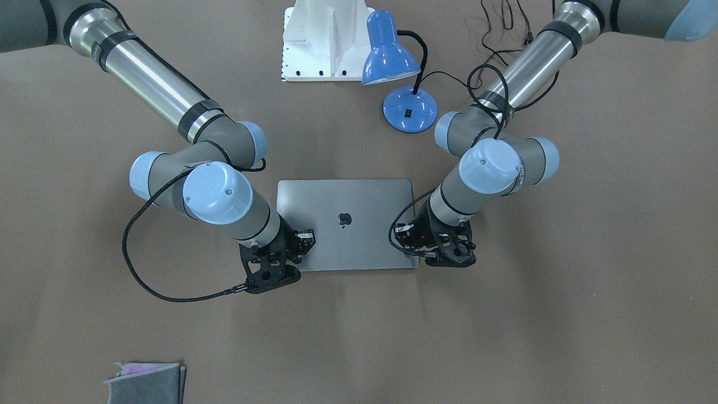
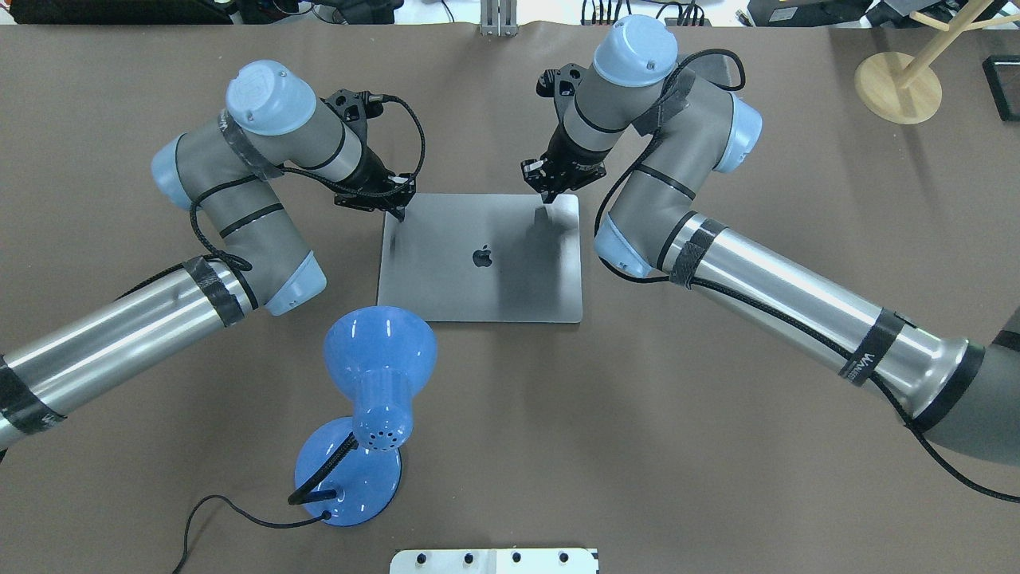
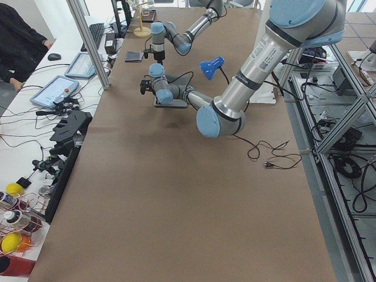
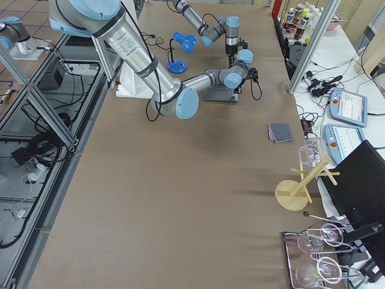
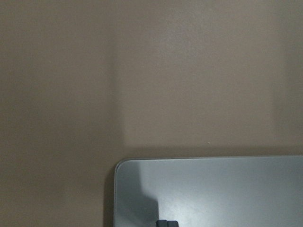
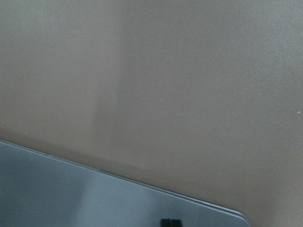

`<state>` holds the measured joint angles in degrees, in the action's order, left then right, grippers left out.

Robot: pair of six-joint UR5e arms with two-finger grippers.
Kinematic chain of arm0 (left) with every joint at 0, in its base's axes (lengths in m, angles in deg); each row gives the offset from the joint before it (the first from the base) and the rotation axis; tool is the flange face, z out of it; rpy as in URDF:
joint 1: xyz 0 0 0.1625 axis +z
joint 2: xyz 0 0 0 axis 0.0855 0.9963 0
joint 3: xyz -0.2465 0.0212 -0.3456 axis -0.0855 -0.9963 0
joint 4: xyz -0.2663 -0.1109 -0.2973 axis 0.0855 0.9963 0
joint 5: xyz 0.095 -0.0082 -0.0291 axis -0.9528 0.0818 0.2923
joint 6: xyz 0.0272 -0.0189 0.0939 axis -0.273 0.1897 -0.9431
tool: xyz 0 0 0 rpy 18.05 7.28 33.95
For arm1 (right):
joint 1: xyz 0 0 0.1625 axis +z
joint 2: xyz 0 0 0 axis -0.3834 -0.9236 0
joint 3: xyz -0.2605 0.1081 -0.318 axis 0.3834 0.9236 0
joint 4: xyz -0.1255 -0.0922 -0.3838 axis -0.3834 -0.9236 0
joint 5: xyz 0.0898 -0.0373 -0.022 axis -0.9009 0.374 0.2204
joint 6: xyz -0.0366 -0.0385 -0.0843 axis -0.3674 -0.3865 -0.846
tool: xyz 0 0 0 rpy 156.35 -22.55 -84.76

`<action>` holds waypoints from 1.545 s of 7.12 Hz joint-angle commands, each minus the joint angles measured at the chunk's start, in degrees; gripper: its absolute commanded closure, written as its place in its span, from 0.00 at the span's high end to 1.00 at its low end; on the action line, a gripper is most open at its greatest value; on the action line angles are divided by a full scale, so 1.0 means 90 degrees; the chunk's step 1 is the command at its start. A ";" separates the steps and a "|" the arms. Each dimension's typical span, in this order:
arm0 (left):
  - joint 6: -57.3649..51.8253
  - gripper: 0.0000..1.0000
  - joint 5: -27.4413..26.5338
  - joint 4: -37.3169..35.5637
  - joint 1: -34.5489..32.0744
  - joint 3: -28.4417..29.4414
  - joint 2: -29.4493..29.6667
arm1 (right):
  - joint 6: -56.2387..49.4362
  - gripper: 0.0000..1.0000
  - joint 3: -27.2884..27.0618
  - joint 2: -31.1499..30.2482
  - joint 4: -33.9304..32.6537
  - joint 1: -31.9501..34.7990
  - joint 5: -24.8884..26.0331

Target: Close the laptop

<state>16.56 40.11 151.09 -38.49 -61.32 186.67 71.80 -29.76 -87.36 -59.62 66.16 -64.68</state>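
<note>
The space-grey laptop [image 2: 486,279] lies shut and flat in the middle of the table, with the apple logo [image 2: 481,256] on its lid facing up. It also shows in the front-facing view [image 1: 359,196]. My left gripper [image 2: 397,210] is shut, its tip on or just above the lid's far left corner. My right gripper [image 2: 548,198] is shut and stands just above the lid's far right corner, casting a shadow on it. Both wrist views show a lid corner [image 5: 142,184] [image 6: 208,213] with a narrow dark fingertip at the bottom edge.
A blue desk lamp [image 2: 376,375] stands near the laptop's near left corner, its cord trailing off its base [image 2: 348,482]. A white robot base plate [image 1: 325,39] is nearer than the lamp, to its right. A folded grey cloth [image 1: 146,382] lies at the far right corner. A wooden stand [image 2: 896,84] is far right.
</note>
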 commanded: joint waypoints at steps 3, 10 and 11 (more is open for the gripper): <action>0.0075 0.00 0.0312 -0.0021 -0.0216 -0.0166 0.0128 | 0.0029 0.06 -0.0129 0.0038 -0.0035 0.0571 -0.0609; -0.3206 0.98 0.1086 -0.0596 -0.3328 -0.1941 -0.2376 | -0.3248 0.99 -0.1271 -0.1727 -0.1971 0.2875 -0.0975; -0.4270 0.98 0.1057 -0.0597 -0.3826 -0.2080 -0.2981 | -0.4422 0.99 -0.1369 -0.1991 -0.2627 0.3304 -0.0675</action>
<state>-9.86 49.59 146.25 -67.10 -77.97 166.69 45.54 -40.86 -102.15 -75.66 91.17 -73.14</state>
